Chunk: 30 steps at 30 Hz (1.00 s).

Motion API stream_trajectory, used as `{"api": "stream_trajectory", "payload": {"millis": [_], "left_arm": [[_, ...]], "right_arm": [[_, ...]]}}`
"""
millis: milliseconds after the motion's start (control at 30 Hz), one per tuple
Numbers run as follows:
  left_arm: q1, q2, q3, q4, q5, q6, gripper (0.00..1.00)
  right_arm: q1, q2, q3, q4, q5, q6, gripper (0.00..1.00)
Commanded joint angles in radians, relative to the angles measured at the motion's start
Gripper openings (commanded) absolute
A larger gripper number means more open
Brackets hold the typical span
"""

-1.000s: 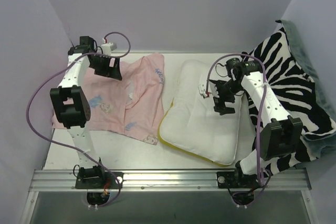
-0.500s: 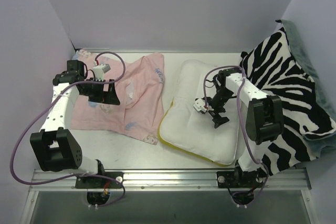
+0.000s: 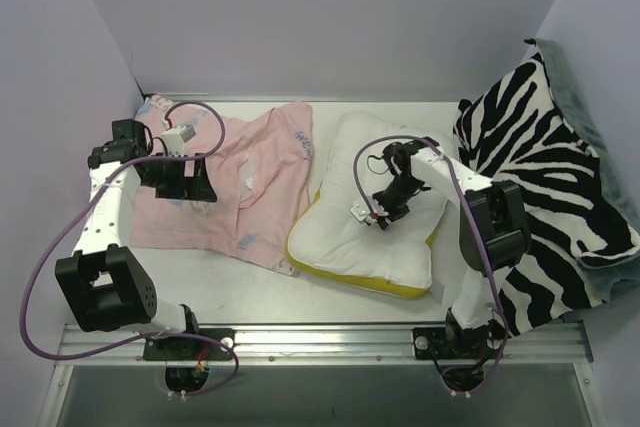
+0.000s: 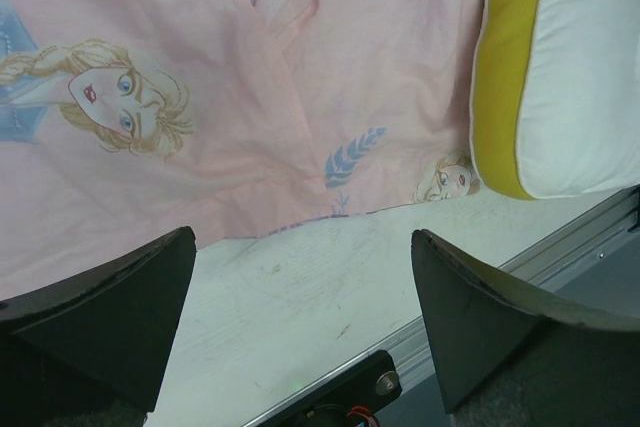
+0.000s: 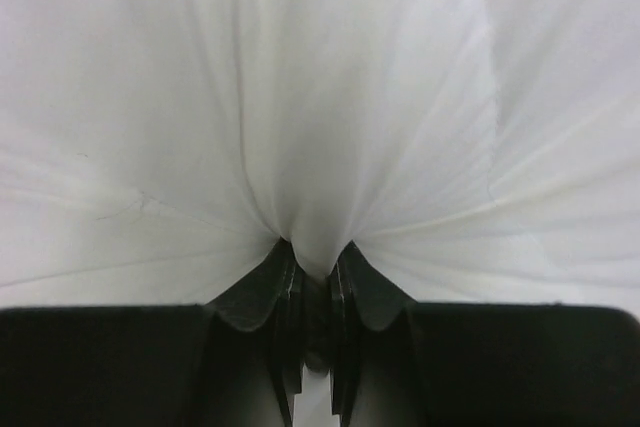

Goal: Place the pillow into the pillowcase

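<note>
- right tool [image 5: 312, 259] is clamped tight on a bunched fold of the pillow [image 3: 340, 247], on its top face
- left tool [image 4: 303, 237] is spread wide, holding nothing, hanging over the pillowcase [image 3: 255, 187]
- pillowcase lies flat, pink side up, on the left of the bench [image 3: 230, 292]
- pillow sits mid-bench, its yellow edge touching the pillowcase's right hem
- zebra blanket [image 3: 545, 147] is heaped far right

pillowcase [image 3: 240, 182] left, pillow [image 3: 375, 247] middle, blanket [image 3: 560, 177] right

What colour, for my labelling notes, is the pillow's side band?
Yellow; the pillow shows it best in left wrist view.
</note>
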Motion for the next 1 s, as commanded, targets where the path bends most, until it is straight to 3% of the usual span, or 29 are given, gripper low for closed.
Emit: {"api": "stream_trajectory", "payload": {"millis": [0, 167, 300, 500, 733, 967], "left_arm": [[0.016, 0.04, 0.08, 0.016, 0.045, 0.021, 0.97], [0.041, 0.052, 0.139, 0.033, 0.062, 0.015, 0.97], [0.068, 0.065, 0.171, 0.042, 0.056, 0.011, 0.97], [0.091, 0.077, 0.199, 0.085, 0.039, -0.031, 0.98], [0.091, 0.097, 0.188, 0.115, 0.042, -0.066, 0.97], [0.064, 0.094, 0.116, 0.141, 0.021, -0.055, 0.97]], "right_arm": [[0.002, -0.104, 0.133, 0.014, -0.119, 0.17, 0.0], [-0.007, -0.213, 0.306, 0.006, -0.193, 0.705, 0.0], [0.005, -0.305, 0.351, 0.025, -0.081, 1.016, 0.0], [0.067, -0.401, 0.282, 0.118, 0.226, 1.423, 0.0], [0.199, -0.291, 0.248, 0.275, 0.421, 1.59, 0.0], [0.2, -0.103, 0.168, 0.345, 0.399, 1.48, 0.0]]}}
